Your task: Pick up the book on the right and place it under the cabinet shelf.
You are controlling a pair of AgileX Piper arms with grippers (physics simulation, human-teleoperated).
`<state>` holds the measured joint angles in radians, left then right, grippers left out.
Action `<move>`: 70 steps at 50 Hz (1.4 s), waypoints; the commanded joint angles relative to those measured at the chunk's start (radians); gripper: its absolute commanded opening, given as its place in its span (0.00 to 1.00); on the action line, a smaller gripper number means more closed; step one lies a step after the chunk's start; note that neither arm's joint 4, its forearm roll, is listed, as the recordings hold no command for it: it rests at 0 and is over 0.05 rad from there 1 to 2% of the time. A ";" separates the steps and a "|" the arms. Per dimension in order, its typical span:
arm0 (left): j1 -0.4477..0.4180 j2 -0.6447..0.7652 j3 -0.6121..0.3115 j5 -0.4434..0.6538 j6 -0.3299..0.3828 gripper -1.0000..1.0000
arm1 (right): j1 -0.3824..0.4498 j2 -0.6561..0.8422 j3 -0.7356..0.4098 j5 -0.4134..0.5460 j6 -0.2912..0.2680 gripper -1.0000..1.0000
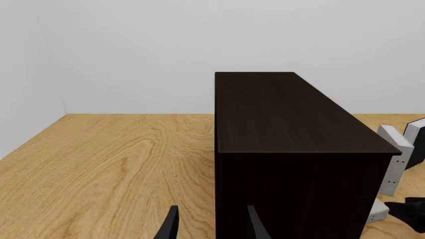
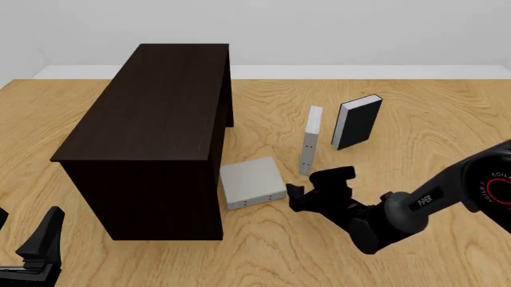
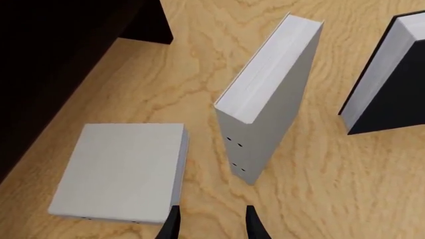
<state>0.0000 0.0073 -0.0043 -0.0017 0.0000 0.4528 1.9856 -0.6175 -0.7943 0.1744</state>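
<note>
Front view has the right tool (image 2: 297, 192) part-open and empty just beside the flat book (image 2: 252, 182) by the cabinet (image 2: 152, 113); judging by that, it next needs pushing underneath.

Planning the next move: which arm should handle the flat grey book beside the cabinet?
Right. Its gripper is open right beside the book; the left gripper sits beyond the cabinet, far from it.
</note>
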 commanded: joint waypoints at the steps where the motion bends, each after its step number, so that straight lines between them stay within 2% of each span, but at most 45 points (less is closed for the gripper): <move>1: 0.000 0.000 0.000 0.000 0.000 1.00 | 0.011 0.020 -0.012 0.000 0.002 1.00; 23: 0.000 0.000 0.000 0.000 0.000 1.00 | 0.036 0.016 -0.030 0.022 -0.008 1.00; 53: 0.000 0.000 0.000 0.000 0.000 1.00 | 0.066 -0.006 -0.038 0.040 -0.049 1.00; 70: 0.000 0.000 0.000 0.000 0.000 1.00 | 0.077 0.001 -0.080 0.071 -0.076 1.00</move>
<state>0.0000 0.0073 -0.0043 -0.0017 0.0000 0.5096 1.9873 -0.6687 -0.7368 0.0964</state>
